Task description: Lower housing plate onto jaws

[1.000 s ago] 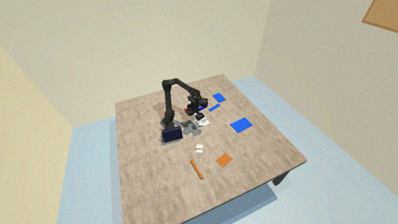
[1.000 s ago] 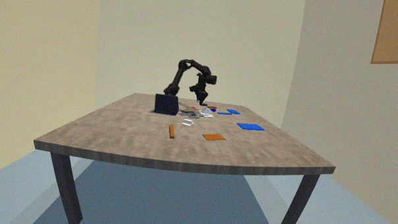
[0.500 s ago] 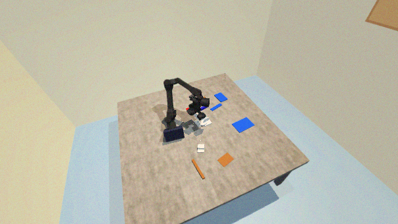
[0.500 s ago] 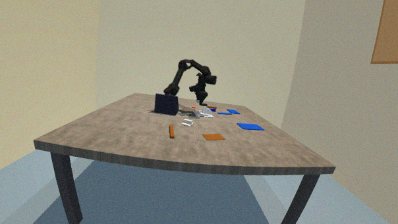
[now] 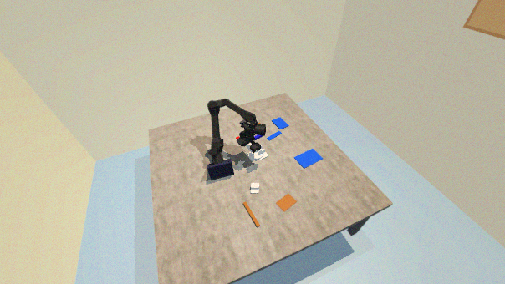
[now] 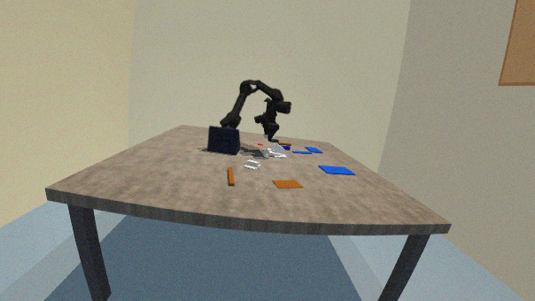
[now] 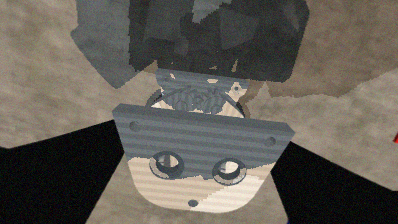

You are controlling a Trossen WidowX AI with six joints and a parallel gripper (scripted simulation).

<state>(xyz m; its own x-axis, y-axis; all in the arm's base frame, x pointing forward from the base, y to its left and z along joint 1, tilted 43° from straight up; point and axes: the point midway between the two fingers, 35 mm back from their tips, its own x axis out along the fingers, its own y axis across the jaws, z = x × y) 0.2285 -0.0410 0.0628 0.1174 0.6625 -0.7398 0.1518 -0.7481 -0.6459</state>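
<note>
My gripper is shut on the housing plate, with one black finger at each side edge in the wrist view. The housing plate is pale, half shaded, with two ringed holes and a rounded near edge. It is held above the table and looks slightly turned. Beyond it in the wrist view is the lower assembly, with toothed parts and dark curved edges, partly hidden by the plate. A white piece lies on the table beside the gripper. The jaw stubs cannot be made out clearly.
On the table lie a small white block, an orange bar, an orange tile, a large blue tile, a smaller blue tile and a blue bar. A red piece lies behind the gripper.
</note>
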